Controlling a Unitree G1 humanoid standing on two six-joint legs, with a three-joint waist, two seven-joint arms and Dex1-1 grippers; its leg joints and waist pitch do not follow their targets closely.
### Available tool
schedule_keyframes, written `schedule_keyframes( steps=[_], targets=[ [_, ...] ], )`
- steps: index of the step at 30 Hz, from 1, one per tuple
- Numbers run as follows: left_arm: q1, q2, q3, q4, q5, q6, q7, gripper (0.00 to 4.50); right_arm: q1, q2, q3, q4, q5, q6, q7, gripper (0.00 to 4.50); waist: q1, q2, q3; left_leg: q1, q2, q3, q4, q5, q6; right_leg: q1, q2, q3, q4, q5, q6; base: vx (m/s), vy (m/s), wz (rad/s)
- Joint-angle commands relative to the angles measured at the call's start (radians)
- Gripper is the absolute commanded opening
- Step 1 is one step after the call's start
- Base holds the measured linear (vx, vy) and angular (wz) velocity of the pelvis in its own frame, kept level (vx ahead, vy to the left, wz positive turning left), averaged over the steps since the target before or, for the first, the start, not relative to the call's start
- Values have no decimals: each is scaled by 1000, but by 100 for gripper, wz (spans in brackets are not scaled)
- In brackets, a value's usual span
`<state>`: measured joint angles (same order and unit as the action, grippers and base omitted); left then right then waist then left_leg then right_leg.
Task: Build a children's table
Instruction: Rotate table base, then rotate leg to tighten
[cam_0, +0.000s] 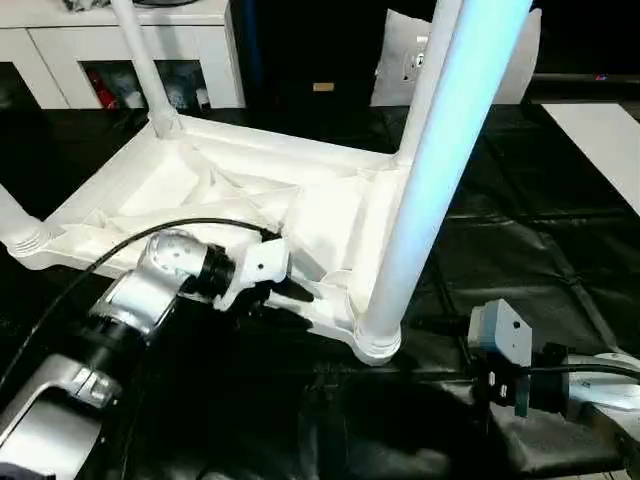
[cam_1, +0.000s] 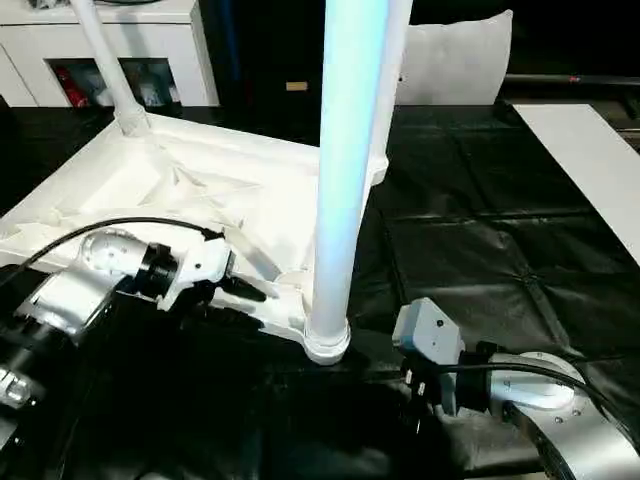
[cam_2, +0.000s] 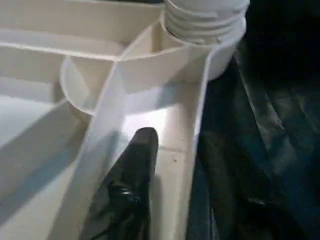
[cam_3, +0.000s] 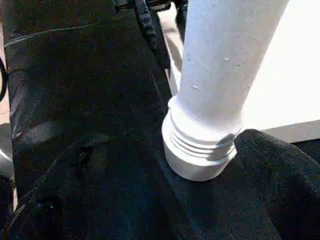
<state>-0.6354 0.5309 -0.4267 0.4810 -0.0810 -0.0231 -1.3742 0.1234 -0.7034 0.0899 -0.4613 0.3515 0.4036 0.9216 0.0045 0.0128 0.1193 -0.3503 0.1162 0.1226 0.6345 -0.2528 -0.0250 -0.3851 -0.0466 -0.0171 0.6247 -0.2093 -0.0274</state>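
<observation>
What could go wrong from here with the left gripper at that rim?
1. The left gripper has one finger inside the tabletop's near rim wall and one outside. A thin, slick wall could slip when pulled.
2. The near leg stands tall in its corner socket. Tugging the rim could tip the table or loosen that leg.
3. The right gripper waits beside the socket. A sliding table could bump it.

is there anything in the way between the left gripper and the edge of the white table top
Nothing visible stands between them. The left gripper is already at the table top's near rim: one black finger lies inside the rim wall, the other outside on the black cover.
</observation>
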Motion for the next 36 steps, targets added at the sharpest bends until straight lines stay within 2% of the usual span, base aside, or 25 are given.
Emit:
schedule_keyframes(
  steps=[1,3,6,8,10,15,17,20,22,23,24,25,26,27,28,29,32,34,36],
  targets=[
    [-13,0,-16,11,15,-11,-21,129,4,0,6,-22,0,9,-8,450,4,4,-56,-7,104,-33,-93,-92,85,52,-113,57,-78,-145,-292,0,0,0],
    [-17,-1,-19,18,18,-15,-29,121,1,1,6,-19,0,9,-10,450,4,4,-55,-7,105,-32,-92,-84,89,52,-113,58,-78,-128,-298,0,0,0],
    [-33,-8,-23,54,41,-43,-47,84,0,3,8,-20,0,12,-16,450,4,8,-53,-6,104,-32,-95,-90,92,52,-113,57,-81,-138,-297,0,0,0],
    [-37,-11,-23,64,45,-49,-48,79,-1,3,9,-20,0,11,-16,450,4,7,-53,-5,106,-32,-95,-93,89,53,-114,57,-80,-136,-300,0,0,0],
    [-44,-15,-24,79,47,-57,-51,49,-3,6,10,-17,-2,11,-21,450,5,10,-53,-6,106,-32,-95,-82,91,54,-116,58,-79,-122,-304,0,0,0],
    [-44,-30,-17,94,41,-58,-52,30,-14,20,14,3,-12,-5,-32,450,5,12,-56,-6,106,-30,-95,-46,102,55,-116,56,-77,-73,-313,0,0,0],
    [-37,-41,3,85,17,-34,-54,4,-19,34,9,15,-8,-15,-40,450,4,12,-58,-7,107,-30,-93,-27,110,56,-117,55,-72,-38,-321,0,0,0],
    [3,-41,36,40,-24,46,-43,4,-32,59,-22,44,19,-28,-51,450,3,14,-59,-8,108,-30,-92,-2,123,58,-120,54,-67,7,-333,0,0,0],
    [25,-39,47,20,-18,81,0,4,-34,61,-37,48,30,-29,-50,450,-2,11,-59,-10,108,-30,-92,2,130,60,-120,52,-67,17,-341,0,0,0],
    [39,-39,58,9,-12,111,41,4,-37,63,-48,48,38,-25,-52,450,-4,8,-58,-10,107,-28,-92,0,134,61,-118,52,-67,10,-340,0,0,0],
    [59,-43,75,-8,-11,144,85,4,-41,64,-58,49,44,-22,-54,450,-5,9,-56,-12,104,-28,-91,-4,140,61,-118,52,-71,-14,-335,0,0,0],
    [87,-53,103,-41,-25,186,132,4,-46,65,-67,51,45,-21,-58,450,-8,4,-55,-13,105,-27,-92,-5,138,63,-118,52,-71,-24,-334,0,0,0],
    [107,-58,117,-72,-37,218,152,4,-48,64,-71,54,45,-22,-59,450,-12,6,-51,-15,104,-28,-92,-16,138,62,-118,51,-76,-61,-327,0,0,0],
    [130,-58,124,-107,-44,247,166,4,-48,64,-73,56,44,-24,-58,450,-18,2,-50,-16,101,-27,-92,-25,138,62,-117,51,-79,-100,-319,0,0,0],
    [154,-57,127,-146,-44,269,174,4,-52,64,-73,65,38,-30,-61,450,-23,2,-47,-19,99,-28,-93,-24,138,63,-116,50,-82,-126,-309,0,0,0],
    [176,-54,125,-179,-39,292,183,4,-54,64,-74,72,35,-34,-63,450,-25,3,-48,-17,100,-28,-93,-27,139,62,-116,52,-83,-137,-305,0,0,0],
    [226,-49,123,-263,-19,360,219,4,-66,72,-79,88,33,-33,-75,450,-36,0,-41,-16,96,-25,-94,-41,149,53,-110,52,-94,-206,-287,0,0,0],
    [241,-49,124,-294,-17,380,234,4,-76,78,-82,94,34,-28,-86,450,-39,0,-38,-15,98,-27,-96,-59,150,48,-109,52,-95,-251,-272,0,0,0],
    [259,-45,123,-335,-17,358,239,4,-100,88,-81,109,38,-13,-96,450,-41,0,-36,-15,97,-28,-98,-71,147,46,-108,52,-96,-282,-261,0,0,0]
  ],
)
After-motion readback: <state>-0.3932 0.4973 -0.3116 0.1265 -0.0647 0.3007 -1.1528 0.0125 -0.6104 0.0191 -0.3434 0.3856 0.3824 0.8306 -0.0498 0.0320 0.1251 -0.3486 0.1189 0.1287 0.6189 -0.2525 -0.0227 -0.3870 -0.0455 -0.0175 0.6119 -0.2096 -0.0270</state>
